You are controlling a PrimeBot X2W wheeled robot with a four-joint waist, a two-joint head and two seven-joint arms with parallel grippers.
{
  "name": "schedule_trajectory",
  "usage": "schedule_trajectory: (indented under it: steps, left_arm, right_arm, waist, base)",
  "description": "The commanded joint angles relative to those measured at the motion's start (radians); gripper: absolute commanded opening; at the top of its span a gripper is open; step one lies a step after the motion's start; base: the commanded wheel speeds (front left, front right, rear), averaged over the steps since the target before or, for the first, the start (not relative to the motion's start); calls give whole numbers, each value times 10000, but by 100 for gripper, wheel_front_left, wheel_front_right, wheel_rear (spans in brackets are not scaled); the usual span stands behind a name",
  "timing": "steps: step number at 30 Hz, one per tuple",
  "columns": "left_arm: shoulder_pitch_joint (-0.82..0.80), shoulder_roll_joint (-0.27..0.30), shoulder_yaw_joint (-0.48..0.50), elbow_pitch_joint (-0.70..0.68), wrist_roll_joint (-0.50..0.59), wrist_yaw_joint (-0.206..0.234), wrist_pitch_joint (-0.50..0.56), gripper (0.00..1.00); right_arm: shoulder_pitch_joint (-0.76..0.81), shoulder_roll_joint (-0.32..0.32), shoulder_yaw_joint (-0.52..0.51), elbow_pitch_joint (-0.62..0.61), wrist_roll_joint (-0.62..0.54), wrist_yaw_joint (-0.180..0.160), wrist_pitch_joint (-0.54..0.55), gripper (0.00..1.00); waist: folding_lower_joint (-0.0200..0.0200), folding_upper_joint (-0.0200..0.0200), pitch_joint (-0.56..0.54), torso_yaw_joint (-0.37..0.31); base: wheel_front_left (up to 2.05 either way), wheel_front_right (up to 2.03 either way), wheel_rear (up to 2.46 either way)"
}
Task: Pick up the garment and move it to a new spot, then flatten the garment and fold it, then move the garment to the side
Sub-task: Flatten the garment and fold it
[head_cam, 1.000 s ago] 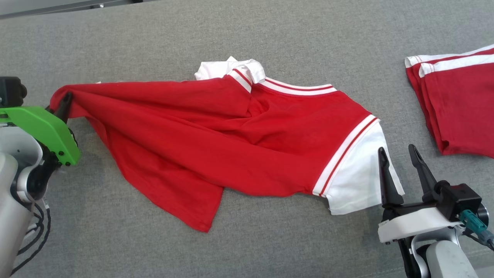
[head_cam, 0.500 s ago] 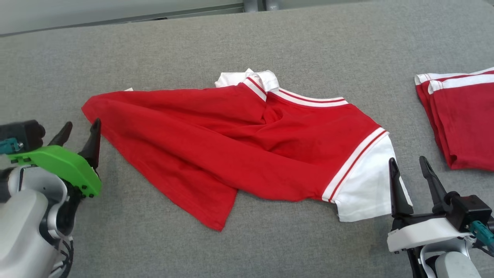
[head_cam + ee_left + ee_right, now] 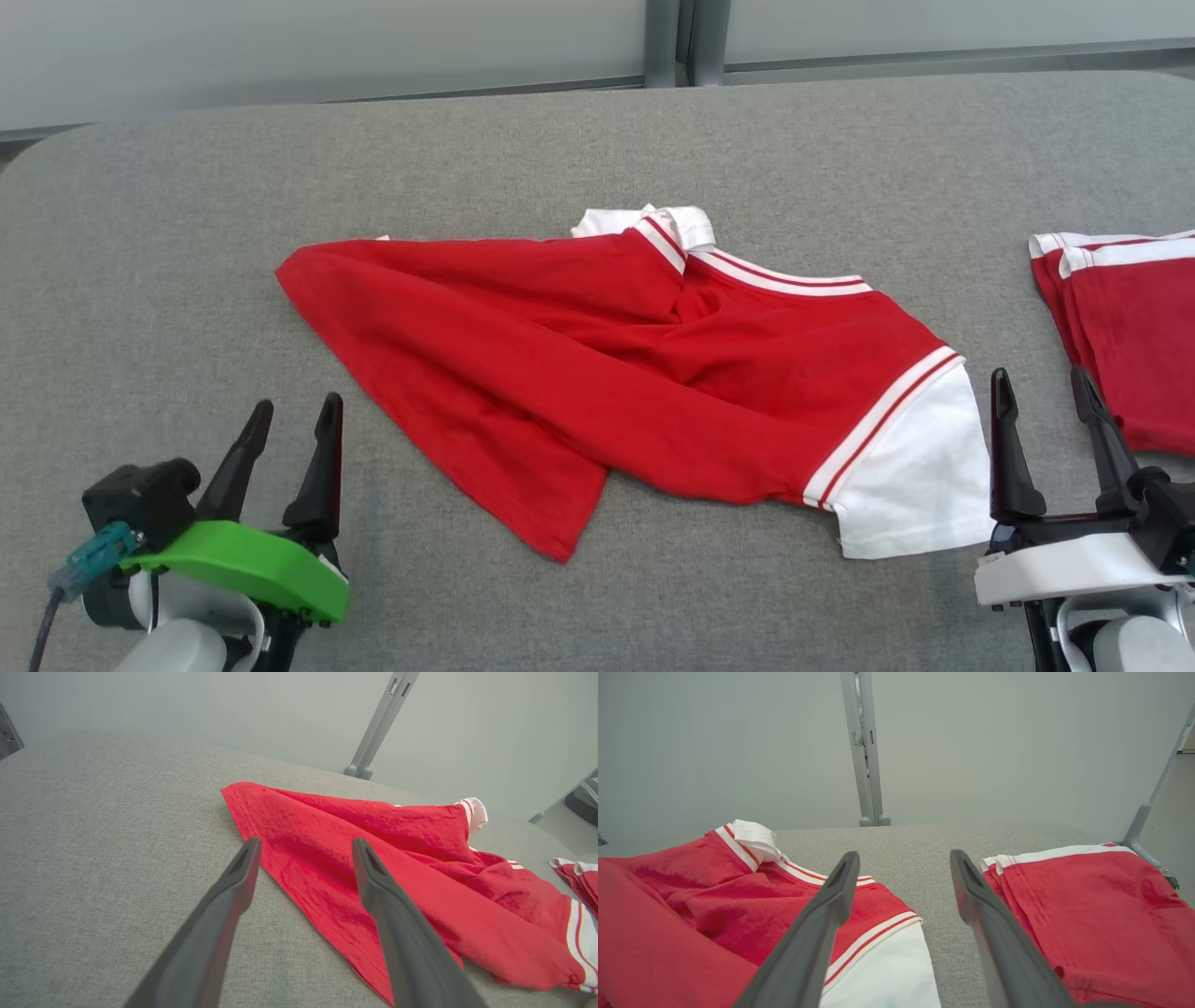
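Note:
The garment [image 3: 607,373] is a red shirt with white sleeves and red-and-white striped trim. It lies rumpled across the middle of the grey table [image 3: 187,233], with its hem corner pointing left and one side folded over. My left gripper [image 3: 297,403] stands open at the near left, apart from the cloth. In the left wrist view the garment's [image 3: 420,896] hem lies just beyond my open left gripper [image 3: 306,841]. My right gripper [image 3: 1039,373] is open at the near right, its left finger beside the white sleeve [image 3: 915,476]. The garment [image 3: 714,905] lies left of my right gripper [image 3: 903,854].
A second red garment [image 3: 1130,327], folded, with white stripes, lies at the table's right edge, close to my right gripper, and shows as the folded garment [image 3: 1087,905] on the right. Grey posts [image 3: 677,42] and a pale wall stand behind the table's far edge.
My left gripper has opened and let go of the garment's left corner, then drawn back toward the near side. The corner now lies flat. The camera has tilted up.

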Motion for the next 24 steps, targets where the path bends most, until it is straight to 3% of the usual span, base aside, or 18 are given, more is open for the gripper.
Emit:
schedule_trajectory:
  steps: [1,6,12,19,24]
  left_arm:
    - [162,-90,-1,84,93,-76,-85,100]
    - [802,-351,405,909,794,-766,-478,100]
    - [2113,-1312,2291,818,2703,-1457,-480,100]
    - [3195,-2207,3898,854,4620,-2829,-484,100]
    - [3681,-2847,4885,1014,5342,-3432,-485,100]
  right_arm:
    - [118,-32,-24,-59,-38,-3,-27,100]
    - [449,-33,-111,-125,-112,-3,-29,100]
    - [1069,-29,-484,-194,-318,-3,-27,100]
    - [1390,-29,-643,-290,-842,-3,-27,100]
    - [1473,-30,-704,-249,-1006,-3,-27,100]
  waist:
    - [0,75,-159,86]
    - [0,75,-596,66]
    - [0,75,-1206,111]
    - [0,75,-1340,95]
    - [0,75,-1416,60]
  base:
    - [0,0,0]
    - [0,0,0]
    - [0,0,0]
    - [0,0,0]
    - [0,0,0]
